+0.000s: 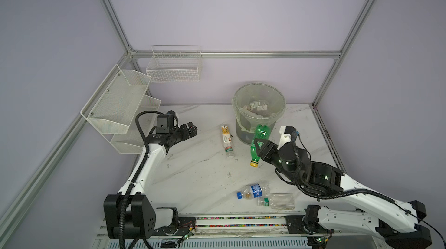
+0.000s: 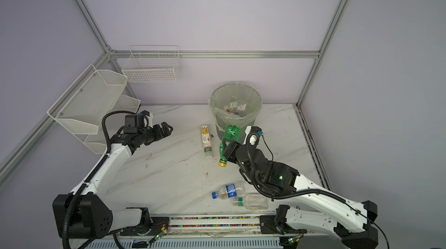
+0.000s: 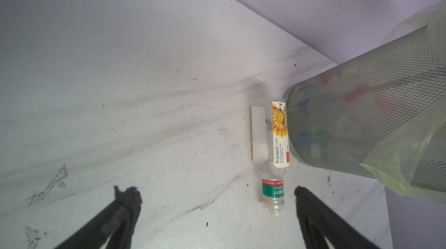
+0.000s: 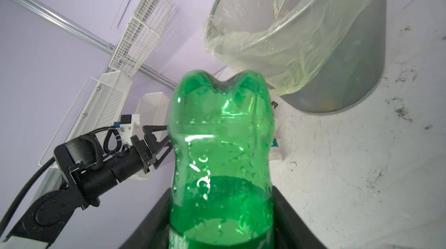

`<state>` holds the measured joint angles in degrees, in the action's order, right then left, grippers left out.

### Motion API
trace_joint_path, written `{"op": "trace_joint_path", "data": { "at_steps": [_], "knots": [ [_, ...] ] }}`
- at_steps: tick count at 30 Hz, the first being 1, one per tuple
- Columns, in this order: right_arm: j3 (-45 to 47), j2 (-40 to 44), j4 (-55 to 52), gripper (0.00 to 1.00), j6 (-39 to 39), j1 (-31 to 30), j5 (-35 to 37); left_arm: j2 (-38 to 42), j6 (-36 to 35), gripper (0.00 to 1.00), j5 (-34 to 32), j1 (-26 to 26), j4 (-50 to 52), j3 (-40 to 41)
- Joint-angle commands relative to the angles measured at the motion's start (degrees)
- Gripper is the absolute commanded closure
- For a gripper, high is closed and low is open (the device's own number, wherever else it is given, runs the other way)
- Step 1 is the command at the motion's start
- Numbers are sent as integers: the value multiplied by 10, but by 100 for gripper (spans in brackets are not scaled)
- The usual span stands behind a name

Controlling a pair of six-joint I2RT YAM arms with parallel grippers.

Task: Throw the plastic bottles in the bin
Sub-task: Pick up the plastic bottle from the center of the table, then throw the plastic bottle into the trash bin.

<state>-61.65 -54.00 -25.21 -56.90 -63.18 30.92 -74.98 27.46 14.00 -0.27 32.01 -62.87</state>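
Far left: two white mesh shelves (image 1: 115, 100) on the side wall, and a white wire basket (image 1: 173, 66) on the back wall beside them.

Left arm (image 1: 149, 163): raised over the left part of the table (image 1: 193, 175). Left jaws spread wide with nothing between them, pointing toward the bin.

White-labelled bottle (image 1: 226, 140): lies on its side left of the bin, neck toward the front edge. In the left wrist view it (image 3: 277, 139) lies ahead of the spread jaws, its base end just beside the bin's mesh wall. Contact cannot be told.

Blue-labelled bottle (image 1: 254, 190): on its side near the front edge, blue cap pointing left.

Bin (image 1: 242, 135): upright at the back of the table, right of centre, with a pale green liner folded over the rim. Several bottles (image 1: 258, 106) already lie inside.

Green bottle (image 1: 260, 133): off the table, steeply tilted, yellow cap down and base up, just in front of the bin's wall and below its rim. The right jaws pinch it around the middle. The right wrist view shows its body (image 4: 222, 139) filling the gap between both black jaws.

Clear bottle with a green band (image 1: 277, 200): on its side, just right of the blue-labelled one.

Right arm (image 1: 321, 177): reaches in from the front right corner.
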Motion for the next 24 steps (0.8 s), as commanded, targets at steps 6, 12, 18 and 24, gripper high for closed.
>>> {"op": "trace_joint_path", "data": {
  "at_steps": [6, 12, 18, 24],
  "knots": [
    [-31, 5, -68, 40, 6, -3, 82, -16, 19, 0, 55, 3, -22, 14],
    [-48, -3, -57, 39, 15, -3, 101, -11, 16, 0, 53, 3, -19, 14],
    [-90, -33, -49, 37, 36, -3, 140, -16, 20, 0, 68, 6, -24, 14],
    [-254, -162, -57, 32, 165, 77, 118, -10, 22, 0, 82, 8, -32, 16]
  ]
}}
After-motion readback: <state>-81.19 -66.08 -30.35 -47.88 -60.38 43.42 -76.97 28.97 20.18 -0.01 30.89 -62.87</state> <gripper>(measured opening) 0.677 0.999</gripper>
